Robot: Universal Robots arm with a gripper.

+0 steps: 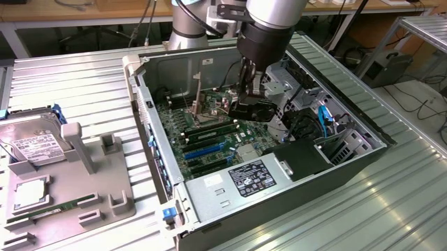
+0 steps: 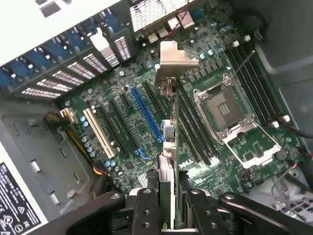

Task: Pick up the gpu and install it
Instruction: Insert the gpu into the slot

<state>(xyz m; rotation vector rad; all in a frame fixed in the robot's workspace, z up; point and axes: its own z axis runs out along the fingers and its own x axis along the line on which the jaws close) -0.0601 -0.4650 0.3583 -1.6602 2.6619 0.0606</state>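
The gpu [image 2: 168, 147] appears edge-on in the wrist view, a thin green card with its silver bracket [image 2: 172, 61] at the far end. My gripper [image 2: 168, 196] is shut on it, one black finger [image 2: 146, 205] on each face. The card hangs above the motherboard [image 2: 127, 132], just beside the long blue slot [image 2: 146, 115] and clear of it. In the exterior view my gripper [image 1: 248, 102] reaches down into the open computer case [image 1: 160, 157] and holds the green gpu [image 1: 255, 111] over the green board [image 1: 209, 136].
The CPU socket [image 2: 225, 110] lies beside the card, and a white slot [image 2: 98, 132] beyond the blue one. The power supply [image 1: 244, 180] and drive cages line the case. At the exterior view's left a grey tray [image 1: 84, 172] holds a hard drive [image 1: 35, 144] and a memory stick [image 1: 49, 209].
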